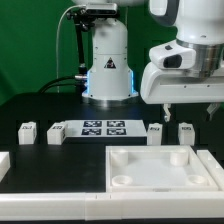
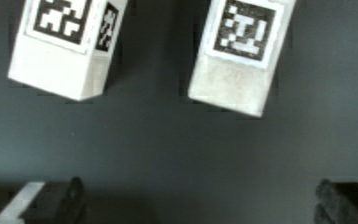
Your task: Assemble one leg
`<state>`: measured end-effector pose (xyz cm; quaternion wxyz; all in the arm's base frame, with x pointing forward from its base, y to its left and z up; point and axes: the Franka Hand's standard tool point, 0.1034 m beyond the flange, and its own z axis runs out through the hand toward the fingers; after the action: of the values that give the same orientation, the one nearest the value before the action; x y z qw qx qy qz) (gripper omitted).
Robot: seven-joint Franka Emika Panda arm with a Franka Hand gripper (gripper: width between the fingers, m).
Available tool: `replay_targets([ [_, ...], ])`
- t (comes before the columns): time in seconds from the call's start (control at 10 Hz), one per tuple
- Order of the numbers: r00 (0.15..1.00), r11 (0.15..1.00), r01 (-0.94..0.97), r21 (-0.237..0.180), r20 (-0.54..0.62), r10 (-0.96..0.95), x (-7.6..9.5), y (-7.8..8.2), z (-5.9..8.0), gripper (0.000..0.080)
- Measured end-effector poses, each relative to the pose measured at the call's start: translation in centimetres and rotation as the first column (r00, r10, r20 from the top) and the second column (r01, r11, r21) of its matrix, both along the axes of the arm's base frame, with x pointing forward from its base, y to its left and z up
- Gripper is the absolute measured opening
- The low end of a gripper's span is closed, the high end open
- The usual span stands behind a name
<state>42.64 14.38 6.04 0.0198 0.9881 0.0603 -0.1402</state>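
**A:** Where's the gripper (image 1: 188, 108)?
**B:** Over the tabletop (image 1: 60, 165) on the exterior view's right. It hangs above two legs, the inner leg (image 1: 154, 131) and the outer leg (image 1: 186, 131), side by side but apart.
**A:** Fingers (image 2: 51, 196)?
**B:** Spread wide, nothing between them. The wrist view shows both legs beyond the tips, tags facing the camera, untouched.
**A:** And the rest?
**B:** Two more legs (image 1: 27, 131) on the exterior view's left of the marker board (image 1: 103, 128), with the tray (image 1: 160, 168) in front of the right-hand pair.
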Motion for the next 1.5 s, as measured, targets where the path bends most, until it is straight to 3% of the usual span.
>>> replay_targets([
  [0.3, 0.938, 0.988, 0.145, -0.059, -0.310, -0.156, -1.6, -0.6, -1.0, 0.0649],
  [0.4, 0.893, 0.986, 0.141, -0.088, -0.419, -0.165, -2.4, -0.6, -0.8, 0.0649],
  [0.7, 0.792, 0.985, 0.123, -0.121, -0.586, -0.171, -3.2, 0.0, -1.6, 0.0649],
  [1.1, 0.807, 0.989, 0.096, -0.113, -0.573, -0.144, -3.5, 1.6, -1.7, 0.0649],
  [1.5, 0.817, 0.991, 0.094, -0.097, -0.561, -0.132, -3.5, 1.7, -4.0, 0.0649],
])
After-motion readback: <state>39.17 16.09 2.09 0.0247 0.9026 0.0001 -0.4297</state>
